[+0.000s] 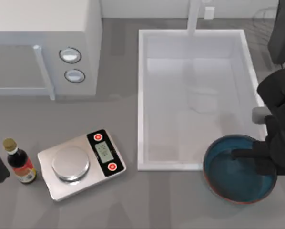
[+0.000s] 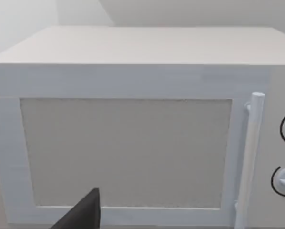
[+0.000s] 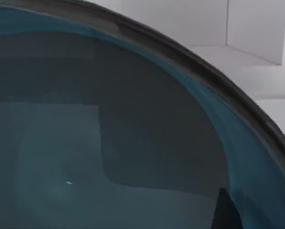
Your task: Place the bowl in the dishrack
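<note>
Grey surface carries everything. Biggest item: white sink basin, sunk in at centre-right, tap post at its far edge. Next, white microwave at far left, door shut, handle and two knobs facing the left wrist view.

The bowl sits near the front right, just off the sink's front-right corner, upright, teal inside, reddish-brown rim showing at the near edge. It looks to overlap the sink corner slightly; cannot tell if it rests on the surface or is lifted.

Right arm reaches in from the right edge. The right tool is over the bowl's right side, one finger dipping inside the rim — likely a rim pinch, since the bowl is too wide to span. Cannot tell if it is clamped yet. Right wrist view looks into the teal interior, a dark finger tip at the edge.

A dark wire frame at the far right corner may be the dishrack; mostly hidden.

Kitchen scale at front left, soy sauce bottle beside it.

Left arm parked at the left edge; tool state cannot tell.
</note>
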